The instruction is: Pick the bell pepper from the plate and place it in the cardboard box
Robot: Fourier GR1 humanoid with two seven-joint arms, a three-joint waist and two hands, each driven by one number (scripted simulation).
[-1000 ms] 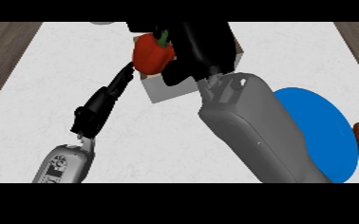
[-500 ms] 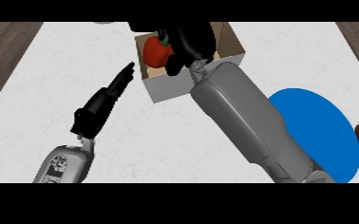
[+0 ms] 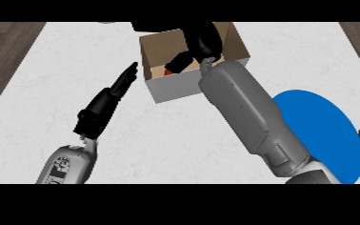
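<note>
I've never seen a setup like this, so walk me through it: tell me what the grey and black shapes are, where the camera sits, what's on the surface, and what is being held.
The camera looks steeply down from the robot's head at a white counter. The grey tubes coming in from the lower edge are its two forearms, each ending in a black hand.

The right hand is over and partly inside an open cardboard box near the far edge. A small patch of red shows in the box beside its fingers: that is the bell pepper. Most of it is hidden, so I cannot tell whether the hand is gripping it or has let go.

The left hand holds nothing; its fingers are straight, pointing toward the box's near corner.

The blue plate at the right is partly covered by the right forearm.
</note>
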